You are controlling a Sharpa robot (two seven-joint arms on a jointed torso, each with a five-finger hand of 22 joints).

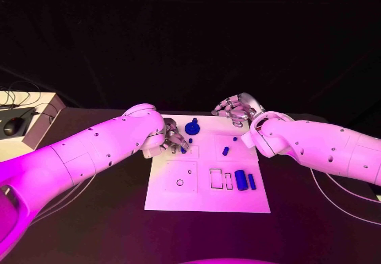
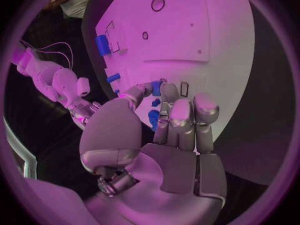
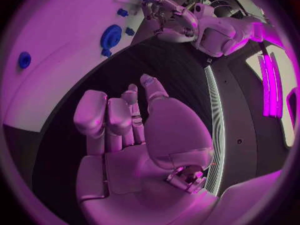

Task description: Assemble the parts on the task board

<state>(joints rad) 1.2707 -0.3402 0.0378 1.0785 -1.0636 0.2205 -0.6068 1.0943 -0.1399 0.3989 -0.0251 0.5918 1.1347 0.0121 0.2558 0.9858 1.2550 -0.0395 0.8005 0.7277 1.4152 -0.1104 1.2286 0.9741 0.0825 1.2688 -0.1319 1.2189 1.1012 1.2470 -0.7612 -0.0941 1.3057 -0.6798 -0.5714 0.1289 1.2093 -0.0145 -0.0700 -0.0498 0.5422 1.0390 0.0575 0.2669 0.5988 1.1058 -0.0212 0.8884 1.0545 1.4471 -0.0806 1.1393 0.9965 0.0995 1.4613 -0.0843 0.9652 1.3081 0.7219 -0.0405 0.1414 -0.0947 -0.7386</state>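
The white task board lies in the middle of the black table. My left hand hovers over the board's far left part and pinches a small blue part at its fingertips. Close by on the board are a round blue disc, a blue peg and two short blue pieces. Two long blue bars lie on the right side. My right hand hangs above the board's far right corner, fingers loosely bent, holding nothing. The right wrist view shows the disc and the left hand.
Outlined recesses mark the board's near half. A pale box with a dark mouse and cables sits at the table's far left. Cables run along the table by my right arm.
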